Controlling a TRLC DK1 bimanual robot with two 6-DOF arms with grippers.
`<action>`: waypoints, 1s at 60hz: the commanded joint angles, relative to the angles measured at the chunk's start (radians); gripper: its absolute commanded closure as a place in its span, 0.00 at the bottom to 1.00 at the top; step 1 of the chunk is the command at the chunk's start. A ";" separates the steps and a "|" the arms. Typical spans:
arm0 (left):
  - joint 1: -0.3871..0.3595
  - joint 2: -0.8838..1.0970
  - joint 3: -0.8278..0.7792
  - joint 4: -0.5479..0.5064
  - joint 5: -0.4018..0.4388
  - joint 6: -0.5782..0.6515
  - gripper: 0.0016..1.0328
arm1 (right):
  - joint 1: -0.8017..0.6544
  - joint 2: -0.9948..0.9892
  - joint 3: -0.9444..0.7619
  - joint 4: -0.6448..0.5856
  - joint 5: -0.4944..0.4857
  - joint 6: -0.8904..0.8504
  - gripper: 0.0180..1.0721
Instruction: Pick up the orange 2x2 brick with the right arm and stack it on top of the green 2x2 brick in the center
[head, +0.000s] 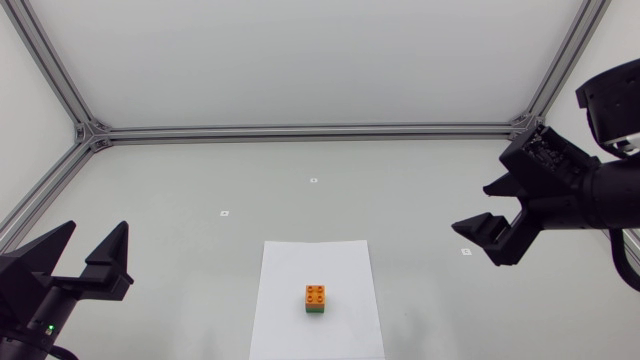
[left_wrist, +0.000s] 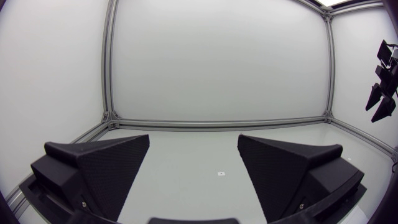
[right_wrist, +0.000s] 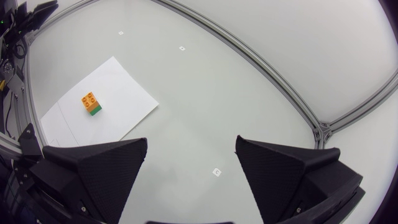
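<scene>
right gripper (head: 472, 208) fingers apart, nothing between them; it hangs above the table (head: 200, 180), off the white paper sheet (head: 300, 265), well out past the sheet's right edge and a little beyond its far edge; in the right wrist view the same gripper (right_wrist: 191, 149) shows both wedge fingers spread wide with bare table and one small square marker (right_wrist: 217, 172) under the gap; the sheet (right_wrist: 124, 87) lies well ahead of it and off to one side.

left gripper (head: 97, 232) also spread, holding nothing; raised and well out from the sheet's left edge; in the left wrist view its fingers (left_wrist: 194, 146) stand wide with a small marker (left_wrist: 220, 173) on the table ahead of them; the right gripper (left_wrist: 375, 111) shows small and raised at the far side.

orange 2x2 brick (head: 316, 293) sits on top of the green 2x2 brick (head: 316, 310), studs up, edges lined up, a two-high stack; the stack stands on the sheet, about mid-width and toward its near edge; no gripper touches it; in the right wrist view orange (right_wrist: 89, 99) over green (right_wrist: 95, 112), on the sheet.

other markers: one (head: 225, 212) off the sheet's far left corner, one (head: 313, 181) beyond the far edge, one (head: 465, 252) right of the sheet, under the right gripper; aluminium frame rail (head: 300, 130) along the table's back, far beyond the sheet.
</scene>
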 joint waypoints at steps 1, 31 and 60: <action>0.003 -0.008 -0.041 -0.014 0.004 0.013 0.04 | -0.048 -0.045 -0.067 0.020 -0.023 -0.026 0.04; 0.003 -0.008 -0.041 -0.015 0.004 0.013 0.04 | -0.213 -0.447 -0.457 0.429 -0.037 0.093 0.04; 0.003 -0.008 -0.041 -0.014 0.004 0.013 0.04 | -0.212 -0.708 -0.662 0.598 0.050 0.325 0.04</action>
